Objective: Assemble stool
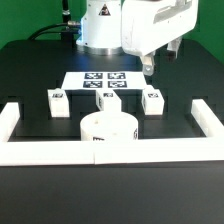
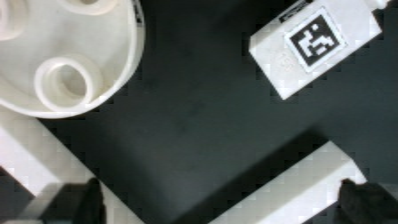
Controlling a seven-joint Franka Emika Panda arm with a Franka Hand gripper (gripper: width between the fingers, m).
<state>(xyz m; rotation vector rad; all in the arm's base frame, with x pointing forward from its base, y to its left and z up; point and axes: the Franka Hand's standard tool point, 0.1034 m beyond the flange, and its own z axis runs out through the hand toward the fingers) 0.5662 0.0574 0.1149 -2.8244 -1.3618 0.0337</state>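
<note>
The round white seat (image 1: 108, 130) lies near the front rail, its sockets showing in the wrist view (image 2: 63, 50). Three white leg blocks with tags stand in a row behind it: one on the exterior view's left (image 1: 57, 100), one in the middle (image 1: 107, 100), one on the right (image 1: 152, 99). One tagged leg block (image 2: 320, 45) shows in the wrist view. My gripper (image 1: 148, 65) hangs in the air in front of and above the right block. It is open (image 2: 217, 205), with only dark table and rail between the fingertips (image 2: 80, 200).
The marker board (image 1: 105, 82) lies flat behind the blocks, in front of the robot base. A white border rail (image 1: 110, 152) runs along the front and up both sides (image 1: 10, 120); a corner of that rail (image 2: 267, 185) shows under the gripper.
</note>
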